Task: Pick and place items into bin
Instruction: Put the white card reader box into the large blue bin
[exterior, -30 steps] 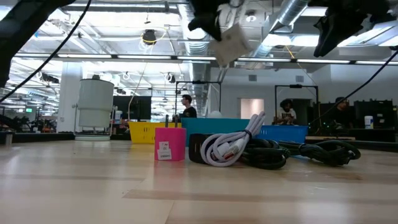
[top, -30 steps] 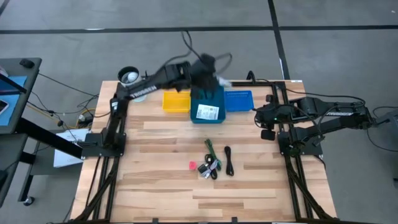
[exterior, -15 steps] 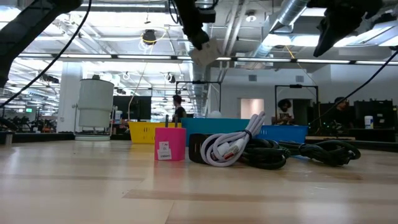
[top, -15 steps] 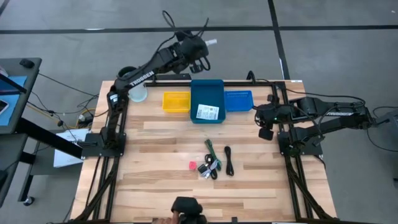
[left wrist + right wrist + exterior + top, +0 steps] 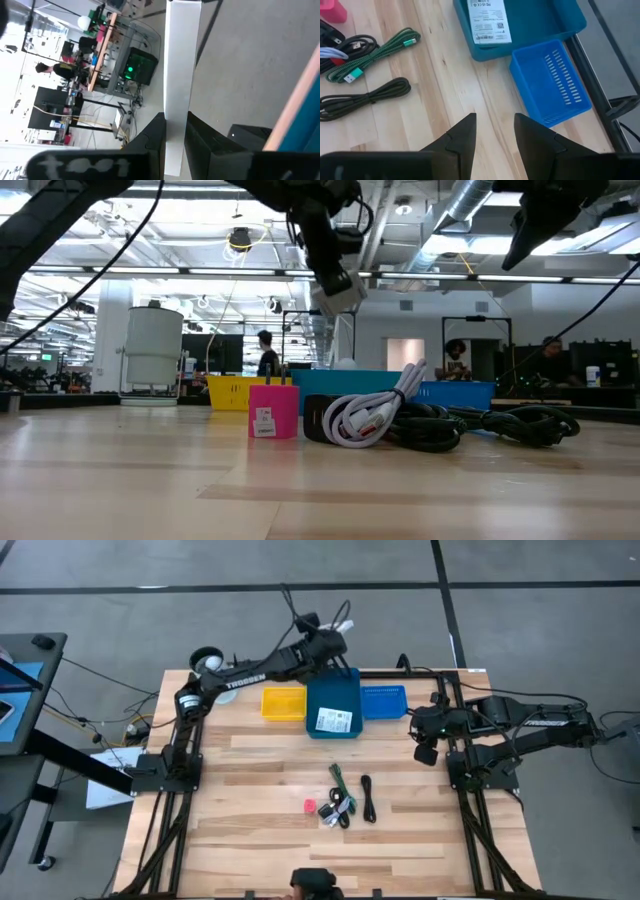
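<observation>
We count one white printed card (image 5: 335, 720) already lying flat in the teal bin (image 5: 332, 686), label side up, so the task is begun but far from finished; our left gripper (image 5: 335, 633) is raised above the far edge of that bin, just past the table's back rail, and its fingers are clamped on a second white card (image 5: 177, 85), which the left wrist view shows edge-on as a thin, stiff, smooth slab pinched between the two dark fingers (image 5: 152, 140); we judge this card to be on its way in, not yet released.

Left on the wooden table (image 5: 250, 830) is a small cluster near the middle: a green braided cable (image 5: 375, 52), woven and matte; a black cable (image 5: 367, 95), rubbery and loosely folded; a coiled white cable (image 5: 370, 415), glossy and bundled over a dark block; a pink plug cube (image 5: 273, 412), hard plastic with two prongs up; these lie touching or just beside one another, well apart from the bin.

The yellow tray (image 5: 283, 702) and the blue slotted basket (image 5: 555, 82) flank the teal bin, both rigid plastic; we see nothing in the blue one.

Our right gripper (image 5: 494, 132) waits over the table's right side, fingers apart and holding nothing.
</observation>
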Motion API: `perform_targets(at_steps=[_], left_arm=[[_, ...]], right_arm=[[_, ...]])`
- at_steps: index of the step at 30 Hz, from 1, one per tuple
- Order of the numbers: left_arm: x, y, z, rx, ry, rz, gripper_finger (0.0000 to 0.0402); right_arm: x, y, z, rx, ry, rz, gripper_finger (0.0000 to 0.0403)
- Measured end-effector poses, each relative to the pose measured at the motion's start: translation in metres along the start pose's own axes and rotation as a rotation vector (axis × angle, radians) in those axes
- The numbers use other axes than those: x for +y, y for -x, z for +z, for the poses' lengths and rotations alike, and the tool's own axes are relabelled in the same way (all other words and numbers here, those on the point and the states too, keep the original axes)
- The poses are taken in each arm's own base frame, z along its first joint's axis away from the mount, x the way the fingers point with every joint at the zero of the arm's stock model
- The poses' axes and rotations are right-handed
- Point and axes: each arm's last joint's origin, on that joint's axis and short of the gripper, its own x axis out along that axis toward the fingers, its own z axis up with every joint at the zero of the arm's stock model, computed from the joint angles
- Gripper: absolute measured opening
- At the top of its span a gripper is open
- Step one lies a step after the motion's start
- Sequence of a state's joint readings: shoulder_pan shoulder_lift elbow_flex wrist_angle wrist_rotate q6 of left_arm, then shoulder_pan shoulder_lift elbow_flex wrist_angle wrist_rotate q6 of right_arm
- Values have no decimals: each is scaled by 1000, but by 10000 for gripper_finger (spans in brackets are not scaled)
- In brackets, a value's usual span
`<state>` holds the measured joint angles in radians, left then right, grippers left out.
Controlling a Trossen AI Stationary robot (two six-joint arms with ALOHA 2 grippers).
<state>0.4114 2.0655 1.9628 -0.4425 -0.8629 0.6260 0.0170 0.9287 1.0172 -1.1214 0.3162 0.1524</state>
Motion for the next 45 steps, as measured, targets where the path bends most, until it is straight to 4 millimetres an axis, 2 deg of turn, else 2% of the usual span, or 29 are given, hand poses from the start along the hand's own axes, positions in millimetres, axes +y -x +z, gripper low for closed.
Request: perform_targets(at_steps=[7,17,34,45], left_arm=[[-30,-5,-8,-5,-39,34,33],[-55,-11,-18,-43,-103,26,33],[-70,8,-12,-52,-190,17,33],[-67,2,-14,-69,-145,-9,34]], right_arm=[[0,0,0,-1,-6,1,129],[0,0,0,-3,-59,1,129],[0,0,1,-9,-89,2,129],[0,0,1,-8,-124,2,129]])
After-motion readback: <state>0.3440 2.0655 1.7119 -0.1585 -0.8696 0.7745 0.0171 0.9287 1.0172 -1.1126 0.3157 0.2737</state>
